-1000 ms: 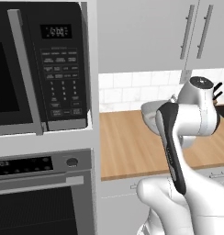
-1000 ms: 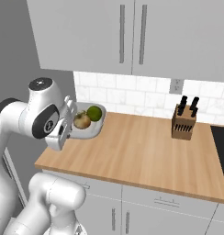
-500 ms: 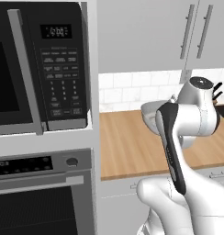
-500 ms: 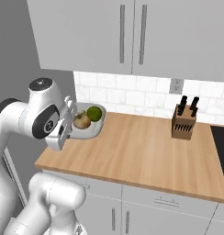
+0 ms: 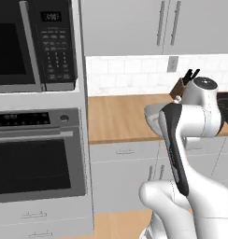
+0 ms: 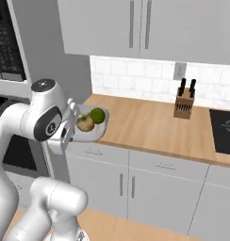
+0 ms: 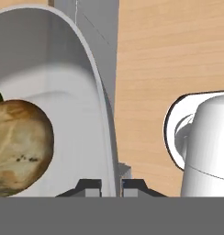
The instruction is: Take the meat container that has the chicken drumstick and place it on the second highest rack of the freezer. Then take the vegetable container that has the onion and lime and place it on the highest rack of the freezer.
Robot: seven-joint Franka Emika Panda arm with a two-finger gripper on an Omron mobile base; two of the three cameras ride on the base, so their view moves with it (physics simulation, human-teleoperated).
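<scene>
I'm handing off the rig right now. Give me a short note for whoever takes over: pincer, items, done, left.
Pincer: shut on the rim of the vegetable container.
Onion and lime sit inside it; the container is held at the counter's left end.
Done: vegetable container gripped.
Left: place it on the freezer's highest rack. The meat container's state can't be judged from these views.

A microwave [image 5: 34,44] sits above a built-in oven [image 5: 39,154] in a grey column at the left. Beside it runs a wooden counter [image 6: 150,127] over grey cabinets [image 6: 135,186] with bar handles. A knife block [image 6: 183,102] stands near the tiled wall [image 6: 135,82] — dark handles sticking up — just under a wall outlet [image 6: 180,71]. Upper cabinets [image 6: 140,26] hang above. A dark cooktop [image 6: 224,132] lies at the counter's right end.
</scene>
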